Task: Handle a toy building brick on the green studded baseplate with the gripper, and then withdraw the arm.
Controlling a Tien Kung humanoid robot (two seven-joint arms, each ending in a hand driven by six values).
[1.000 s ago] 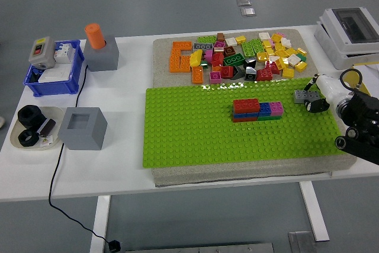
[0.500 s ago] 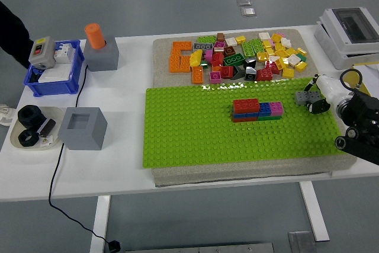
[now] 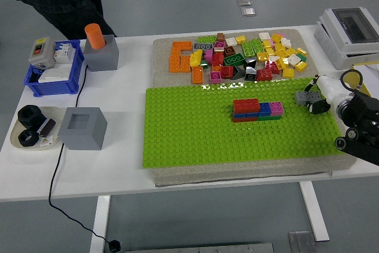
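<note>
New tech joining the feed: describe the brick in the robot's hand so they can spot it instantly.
Start at the green studded baseplate and go to its far right corner, where the right hand comes in. The grey brick sits in its fingers, the only grey piece there, apart from the red, blue and pink stack mid-plate.
</note>
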